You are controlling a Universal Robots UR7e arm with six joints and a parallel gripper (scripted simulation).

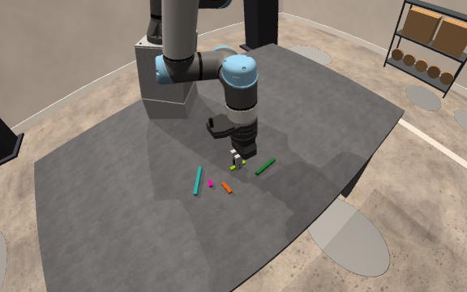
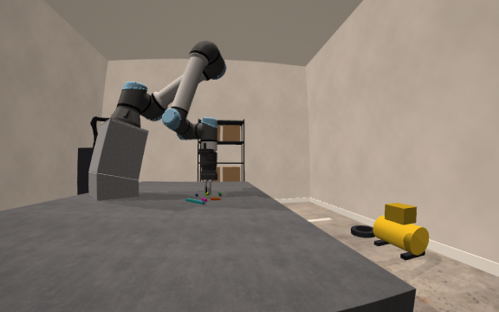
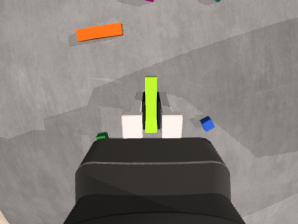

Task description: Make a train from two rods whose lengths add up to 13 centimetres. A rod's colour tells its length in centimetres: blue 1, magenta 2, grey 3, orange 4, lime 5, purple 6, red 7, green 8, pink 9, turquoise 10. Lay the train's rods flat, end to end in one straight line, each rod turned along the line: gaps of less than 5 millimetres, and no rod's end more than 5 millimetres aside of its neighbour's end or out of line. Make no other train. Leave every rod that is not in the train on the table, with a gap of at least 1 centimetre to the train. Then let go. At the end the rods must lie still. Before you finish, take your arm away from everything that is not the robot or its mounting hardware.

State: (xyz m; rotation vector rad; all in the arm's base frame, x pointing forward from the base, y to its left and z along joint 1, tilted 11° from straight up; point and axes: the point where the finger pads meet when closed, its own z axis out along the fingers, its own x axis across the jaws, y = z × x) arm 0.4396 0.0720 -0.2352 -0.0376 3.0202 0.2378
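Note:
My gripper (image 1: 237, 163) (image 2: 206, 191) (image 3: 150, 103) is down at the table and shut on the lime rod (image 1: 232, 166) (image 3: 150, 103), which lies flat between the fingers. The green rod (image 1: 265, 166) (image 2: 219, 193) lies just right of it; only its tip (image 3: 101, 136) shows in the wrist view. The orange rod (image 1: 226, 186) (image 2: 215, 198) (image 3: 100, 31), the magenta rod (image 1: 210, 183) (image 2: 204, 200) and the turquoise rod (image 1: 197, 180) (image 2: 195, 201) lie to the left on the table. A small blue rod (image 3: 208, 123) (image 2: 197, 195) lies close beside the gripper.
The arm's grey base block (image 1: 164, 77) (image 2: 115, 160) stands at the back of the dark table (image 1: 116, 227). The table's edge runs to the right and front. A shelf rack (image 1: 436, 40) stands off the table.

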